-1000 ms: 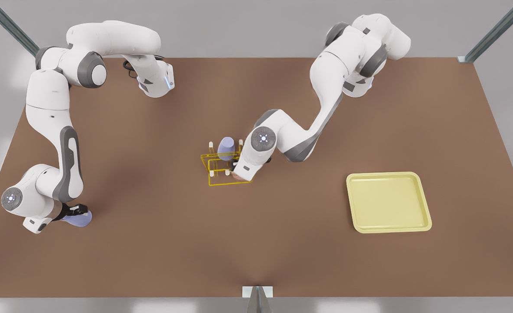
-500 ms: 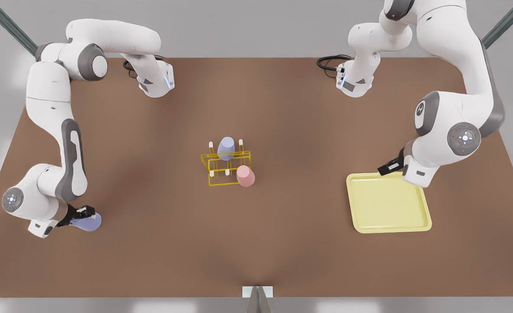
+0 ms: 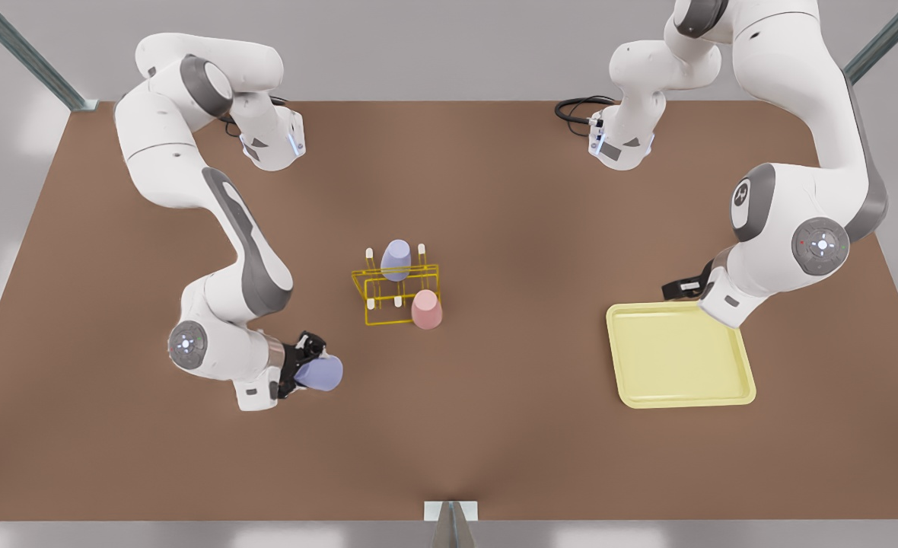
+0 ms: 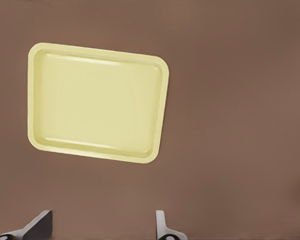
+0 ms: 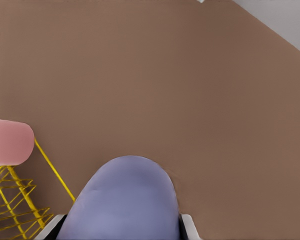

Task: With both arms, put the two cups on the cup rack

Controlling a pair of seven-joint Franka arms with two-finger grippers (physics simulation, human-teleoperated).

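The step in hand, as I judge it, is carrying a cup to the cup rack (image 3: 392, 293), and doing it well means keeping the cup clear of the table (image 3: 495, 426) on the way across, choosing a free white-tipped peg, and coming down mouth-first over it without knocking the two cups already there. The right gripper (image 3: 306, 364) is clamped on a lavender-blue cup (image 3: 321, 373), its fingers pressed against the cup's sides near the mouth, the closed end pointing away from the wrist. The rack stands ahead of this gripper and off to one side, near but not touching. A pink cup (image 5: 7, 141) sits at the near right rack corner in the front view; whether it is seated on a peg I cannot tell. A second lavender-blue cup (image 3: 396, 259) stands on the rack's farther row. The left gripper (image 3: 681, 288) waits well apart from the rack, fingers spread wide and holding nothing, just beside the rim of the pale-yellow tray (image 4: 97, 50)
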